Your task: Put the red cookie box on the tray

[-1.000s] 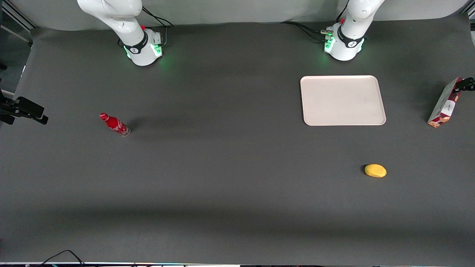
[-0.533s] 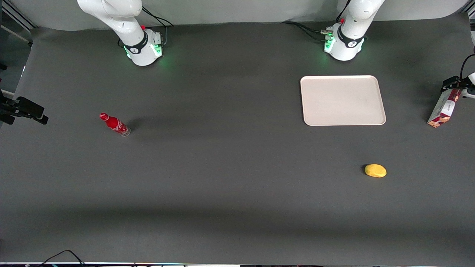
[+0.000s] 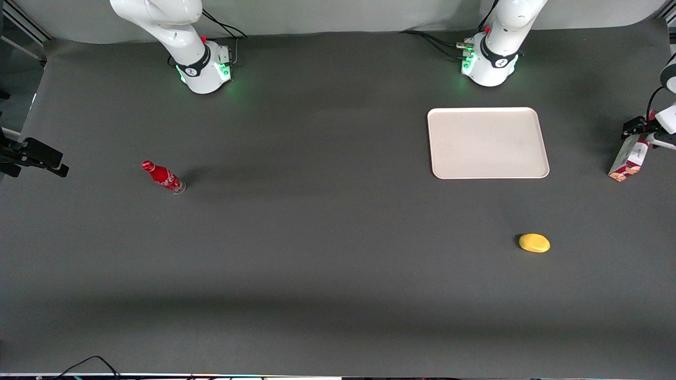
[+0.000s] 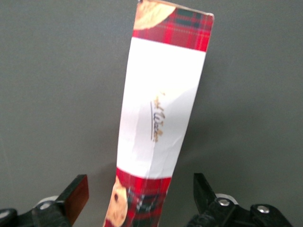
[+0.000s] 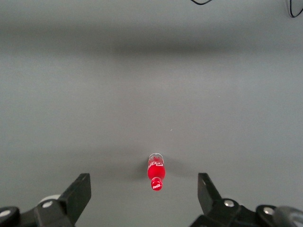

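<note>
Position of my gripper (image 4: 137,198): directly over the red cookie box (image 3: 628,159), at the working arm's end of the table. Jaws stand wide apart, one finger (image 4: 75,194) on each side of the box top, neither touching cardboard; nothing is held. The box lies on its side on the dark table (image 3: 317,237), long axis level. It sits well apart from the tray (image 3: 487,142). My gripper partly covers the upper end in the front view. A yellow mango (image 3: 534,243) lies nearer the front camera.
</note>
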